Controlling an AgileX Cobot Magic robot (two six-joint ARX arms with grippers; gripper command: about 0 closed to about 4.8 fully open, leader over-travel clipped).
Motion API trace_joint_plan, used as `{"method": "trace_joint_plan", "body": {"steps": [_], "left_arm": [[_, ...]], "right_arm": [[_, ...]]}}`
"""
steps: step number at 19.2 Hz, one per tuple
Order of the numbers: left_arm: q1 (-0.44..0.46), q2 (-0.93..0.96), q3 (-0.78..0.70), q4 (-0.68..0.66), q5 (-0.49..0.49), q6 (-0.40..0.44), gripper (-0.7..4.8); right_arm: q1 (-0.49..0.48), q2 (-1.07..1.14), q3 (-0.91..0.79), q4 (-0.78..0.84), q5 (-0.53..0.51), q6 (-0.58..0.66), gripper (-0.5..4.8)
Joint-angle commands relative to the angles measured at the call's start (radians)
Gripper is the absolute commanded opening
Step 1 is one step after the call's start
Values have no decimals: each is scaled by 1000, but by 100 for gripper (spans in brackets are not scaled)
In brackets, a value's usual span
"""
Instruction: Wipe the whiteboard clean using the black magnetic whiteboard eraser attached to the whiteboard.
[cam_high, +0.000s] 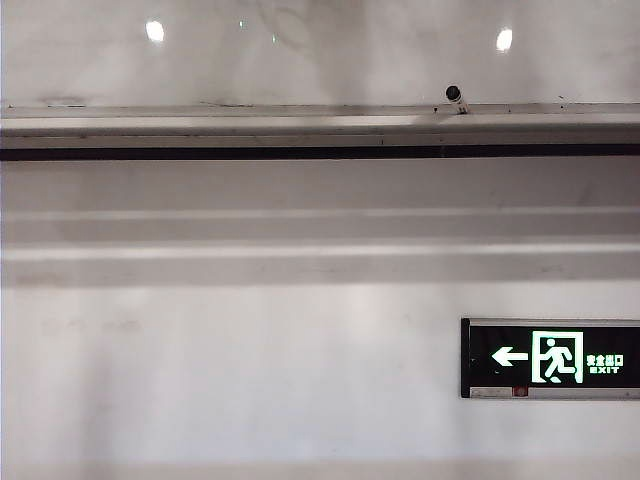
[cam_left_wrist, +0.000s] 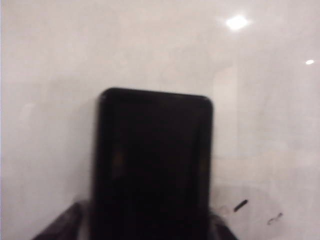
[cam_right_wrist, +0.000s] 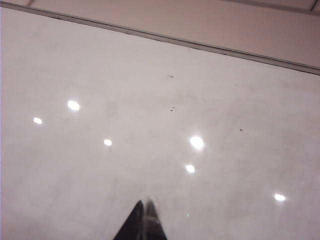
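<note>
Black eraser (cam_left_wrist: 155, 165) flat against the whiteboard (cam_left_wrist: 50, 75), between the left gripper (cam_left_wrist: 150, 227) fingers — grip or release cannot be told. Right gripper (cam_right_wrist: 144, 222) pinched shut, empty, facing the board. Faint smears remain — wiping appears unfinished.

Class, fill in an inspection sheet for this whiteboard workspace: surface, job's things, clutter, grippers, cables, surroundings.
Surface: whiteboard, glossy, light spots, faint grey smears, small dark specks; rail along its edge.
Job's things: black eraser against the board, between the left gripper's fingers.
Clutter: short dark mark and a squiggle beside the eraser; small capped object on the rail.
Grippers: left gripper straddles the eraser, grip cannot be told; right gripper shut, pointing at bare board.
Cables: nothing seen.
Surroundings: wall with lit exit sign.
</note>
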Motion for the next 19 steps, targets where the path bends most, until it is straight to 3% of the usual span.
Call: {"method": "trace_joint_plan", "body": {"steps": [1, 2, 5, 9, 19], "left_arm": [[3, 0, 8, 13, -13, -4, 203], [-5, 10, 8, 16, 7, -5, 168], [-10, 29, 8, 10, 66, -3, 146], [-29, 42, 8, -26, 168, 0, 147], [-33, 53, 8, -164, 275, 5, 146]], "right_arm": [[2, -4, 3, 6, -8, 5, -1], [2, -4, 3, 6, -21, 7, -1], [2, -5, 3, 2, -23, 9, -1], [2, -6, 3, -5, -25, 9, -1], [2, -10, 3, -24, -24, 9, -1]]}}
